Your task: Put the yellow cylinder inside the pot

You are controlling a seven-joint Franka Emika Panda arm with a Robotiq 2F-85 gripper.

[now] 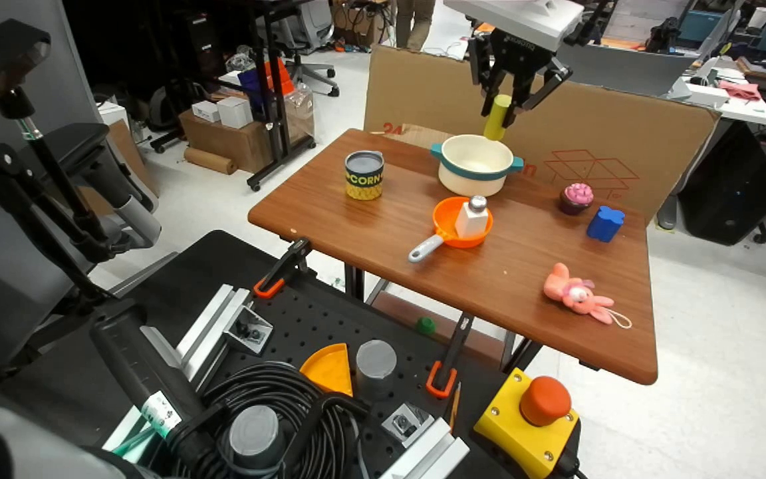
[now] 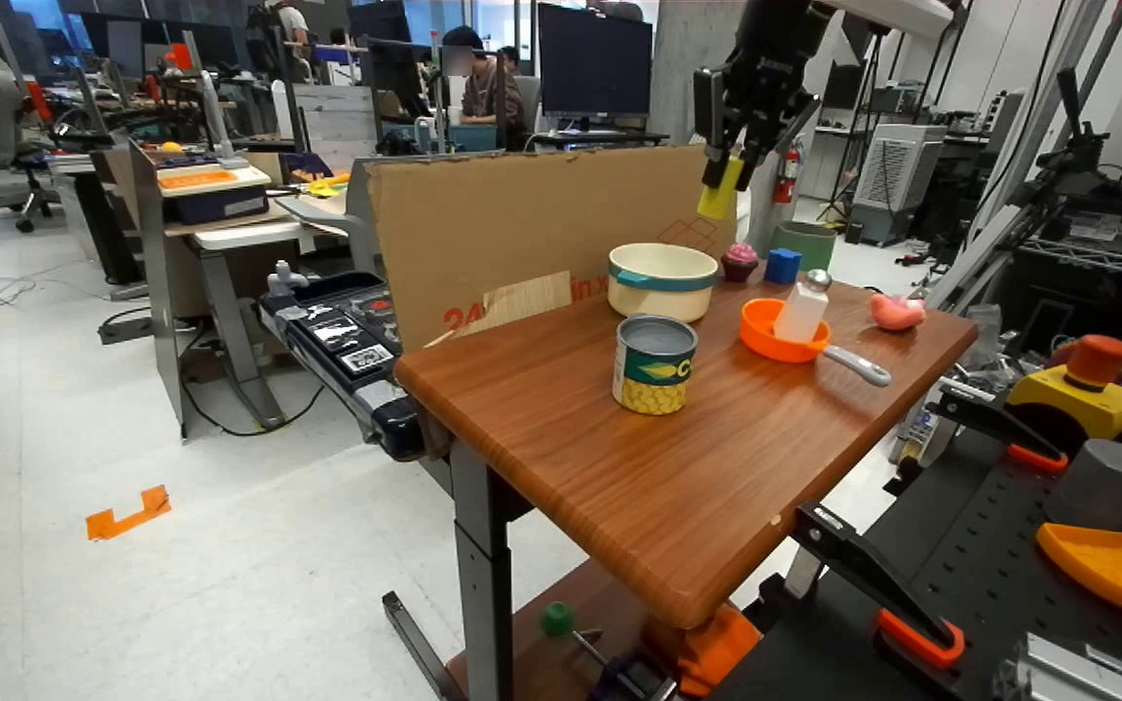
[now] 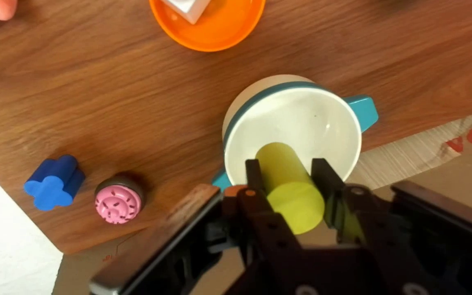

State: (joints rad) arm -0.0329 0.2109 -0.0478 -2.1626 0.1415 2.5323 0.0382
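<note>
Cylinder [image 1: 495, 126], yellow, plain; long axis nearly upright in both exterior views, lower end tilted left. Clasped by the gripper [image 3: 288, 175], jaws snug on both sides, above and apart from the pot [image 1: 469, 163], toward its right side.

Can [image 1: 364, 175]: "CORN"; cardboard [image 1: 569, 136]: "24", probably
</note>
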